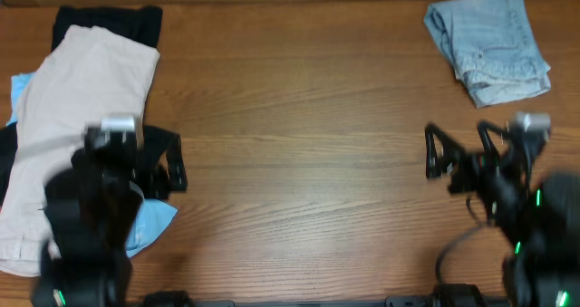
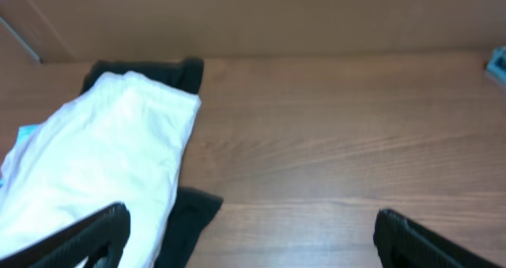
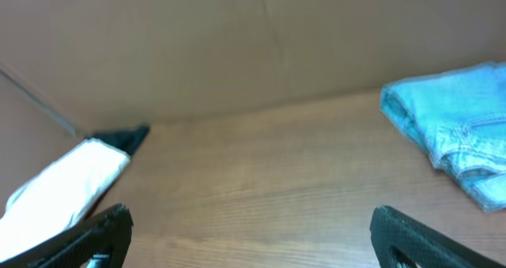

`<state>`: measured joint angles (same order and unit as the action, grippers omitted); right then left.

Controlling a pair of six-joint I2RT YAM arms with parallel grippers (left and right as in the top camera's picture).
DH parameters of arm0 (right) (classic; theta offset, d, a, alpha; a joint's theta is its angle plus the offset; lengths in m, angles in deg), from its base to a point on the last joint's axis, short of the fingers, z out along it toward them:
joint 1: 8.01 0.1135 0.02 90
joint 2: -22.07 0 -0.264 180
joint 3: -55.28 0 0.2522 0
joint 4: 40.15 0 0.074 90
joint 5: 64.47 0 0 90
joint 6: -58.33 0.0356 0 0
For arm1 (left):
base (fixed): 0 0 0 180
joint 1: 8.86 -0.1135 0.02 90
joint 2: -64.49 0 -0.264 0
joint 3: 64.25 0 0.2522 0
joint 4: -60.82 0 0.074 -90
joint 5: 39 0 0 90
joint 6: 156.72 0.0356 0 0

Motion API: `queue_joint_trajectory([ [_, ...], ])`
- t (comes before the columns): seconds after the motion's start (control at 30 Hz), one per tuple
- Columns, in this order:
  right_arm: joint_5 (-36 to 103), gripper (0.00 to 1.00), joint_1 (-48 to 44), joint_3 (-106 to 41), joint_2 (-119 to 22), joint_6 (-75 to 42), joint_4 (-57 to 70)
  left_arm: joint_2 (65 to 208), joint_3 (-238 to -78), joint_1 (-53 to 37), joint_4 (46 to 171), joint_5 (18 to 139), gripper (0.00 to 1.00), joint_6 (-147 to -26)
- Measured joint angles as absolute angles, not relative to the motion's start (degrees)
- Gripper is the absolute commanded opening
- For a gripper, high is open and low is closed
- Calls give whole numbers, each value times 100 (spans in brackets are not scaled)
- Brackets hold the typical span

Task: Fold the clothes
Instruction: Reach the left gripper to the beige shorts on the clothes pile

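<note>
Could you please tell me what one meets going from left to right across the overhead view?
Cream garment → left gripper → bare table → right gripper. The folded jeans lie farther back across the same span as the right gripper, so I leave them out.

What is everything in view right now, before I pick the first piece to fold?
cream garment: 1, cream-white, top of the pile on the left side of the table
black garment: at least 1, black, under the cream garment, showing at its far end and edges
light blue garment: 1 as far as I can tell, light blue, bottom of the pile, peeking out at its near end
jeans: 1, pale blue denim, folded, far right of the table
table: 1, brown wood
left gripper: 1, black, open and empty, by the middle of the pile's right edge
right gripper: 1, black, open and empty, over bare wood at near right
</note>
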<state>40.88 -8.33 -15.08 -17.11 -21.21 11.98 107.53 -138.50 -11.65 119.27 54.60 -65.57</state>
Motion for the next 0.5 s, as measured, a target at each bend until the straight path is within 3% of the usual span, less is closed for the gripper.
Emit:
queue_joint_trajectory([
  [0.17,4324,100,-833,-2504,-3313,-2121,1456,12371,-15170,-1165,12569,5506,100,-6406],
  [0.5,4467,100,-835,-2533,-5188,-2119,1633,14559,-15249,-1235,12460,4505,98,-6046],
])
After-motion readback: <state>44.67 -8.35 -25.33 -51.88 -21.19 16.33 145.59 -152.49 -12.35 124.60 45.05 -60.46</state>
